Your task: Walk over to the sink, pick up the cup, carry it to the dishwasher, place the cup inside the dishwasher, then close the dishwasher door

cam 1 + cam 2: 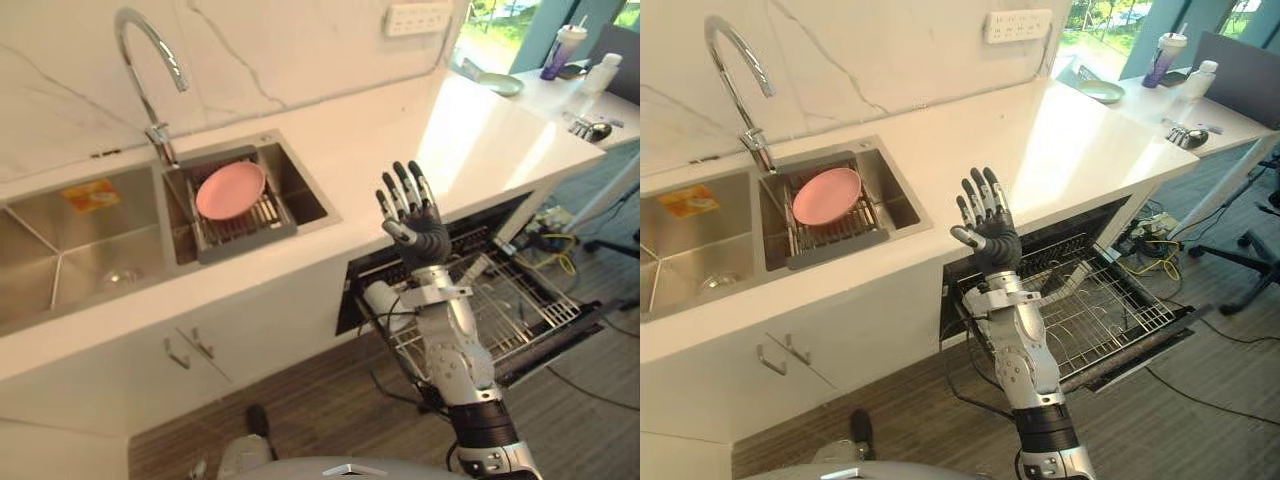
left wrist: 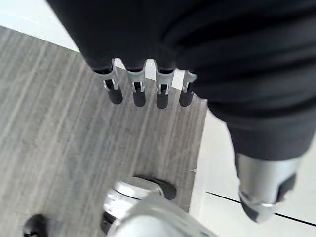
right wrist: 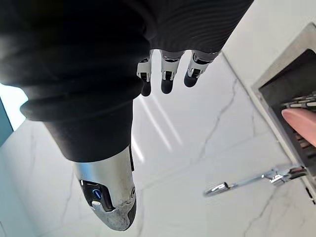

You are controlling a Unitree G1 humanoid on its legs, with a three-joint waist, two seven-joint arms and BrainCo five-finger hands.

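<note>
My right hand (image 1: 415, 225) is raised in front of the white counter's edge, above the open dishwasher, its fingers (image 3: 167, 79) straight and holding nothing. A white, cup-like thing (image 1: 378, 298) lies in the pulled-out wire rack (image 1: 520, 300), partly hidden behind my right forearm. The dishwasher door (image 1: 565, 345) hangs open below the rack. To the left is the steel double sink (image 1: 80, 250), with a pink plate (image 1: 230, 190) on a drain rack in its right basin. My left hand (image 2: 138, 91) hangs over the wooden floor with straight, empty fingers.
A curved faucet (image 1: 145, 60) stands behind the sink. At the far right, a purple cup with a straw (image 1: 563, 50) and a dish (image 1: 500, 83) rest on a separate table. Cables (image 1: 550, 240) lie on the floor past the dishwasher, and an office chair (image 1: 1260, 250) stands beyond.
</note>
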